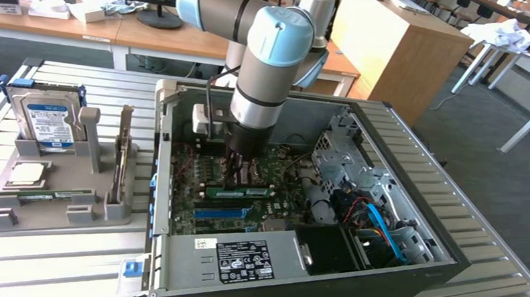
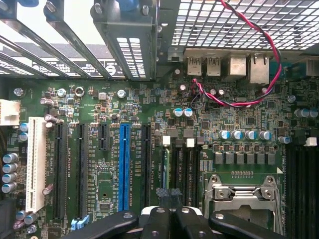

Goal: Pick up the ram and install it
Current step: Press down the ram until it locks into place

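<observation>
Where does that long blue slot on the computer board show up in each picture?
Exterior view: the blue slot lies inside the open computer case, just below the green ram in the picture.
Wrist view: the blue slot runs between black slots, a few slots from the long white slot.
Shared landmark: the claw, close beside the blue slot in both.

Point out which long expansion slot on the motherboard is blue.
The blue slot stands between two black slots, the cream-white slot lying farther off past those black ones; it alone is bright blue.
</observation>
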